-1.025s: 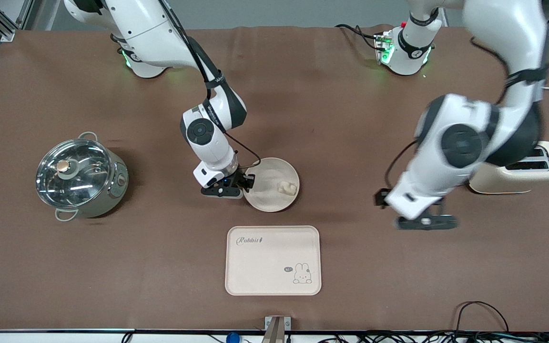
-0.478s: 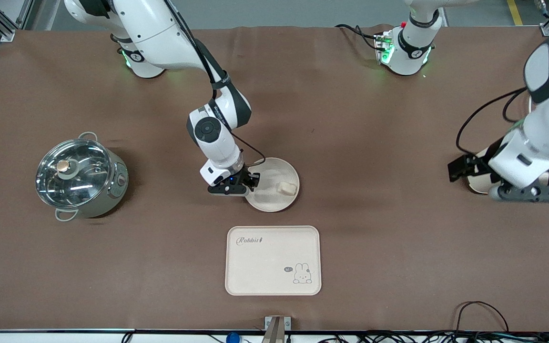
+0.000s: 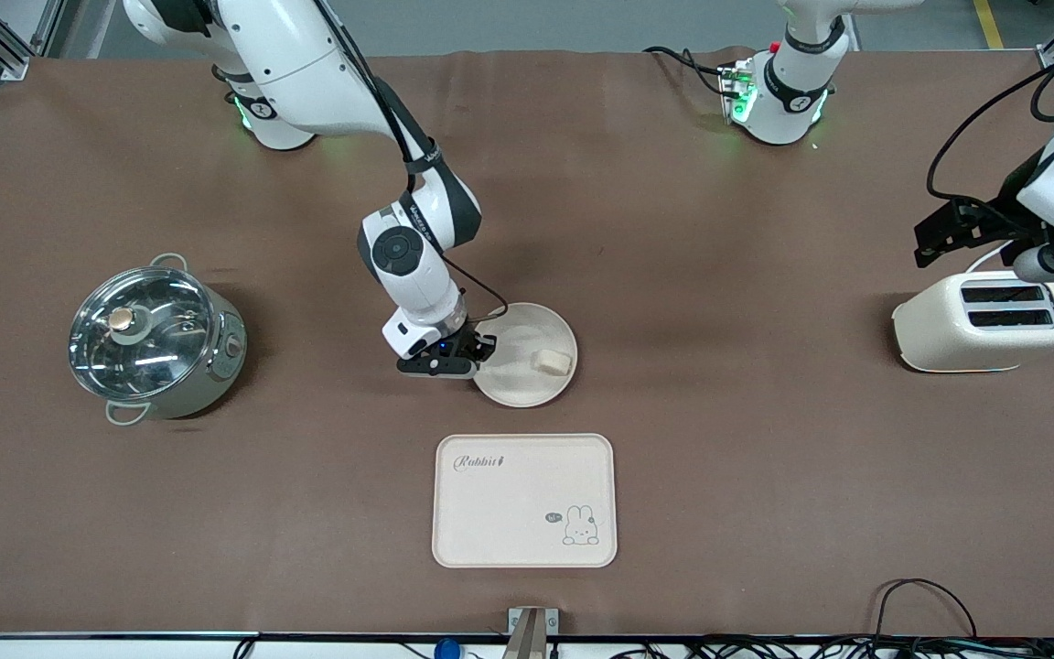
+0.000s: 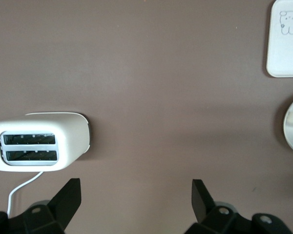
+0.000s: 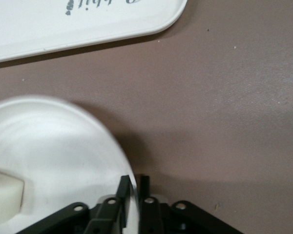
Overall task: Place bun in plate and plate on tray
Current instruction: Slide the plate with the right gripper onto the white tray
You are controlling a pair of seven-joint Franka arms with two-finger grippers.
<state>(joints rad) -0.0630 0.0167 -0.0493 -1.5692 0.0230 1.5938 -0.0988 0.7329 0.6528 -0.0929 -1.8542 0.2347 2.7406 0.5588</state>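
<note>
Nearest the front camera lies the tray (image 3: 524, 501), flat on the brown desk (image 3: 765, 513), with its rabbit drawing and the word "Rabbit". Nothing is on it yet.

A little farther back sits the round plate (image 3: 516, 384). The bun (image 3: 553, 362) is already in the plate, on the side toward the left arm's end of the desk. So the first part of the job looks done.

The right claw (image 3: 481, 352) is down at the plate's rim, on the side toward the right arm's end. In the right wrist view its two fingers (image 5: 123, 191) are pinched on the thin rim, one inside and one outside. It is grasping the plate.

The tray lies straight from the plate toward the front camera, close by but not touching. The next move is probably to lift the plate and carry it that way. The bun could slide if the plate tips.

The left claw (image 3: 994, 240) is up over the toaster (image 3: 989, 322), spread wide and holding nothing. That arm waits. The pot (image 3: 156, 339) with a glass lid sits toward the right arm's end.
</note>
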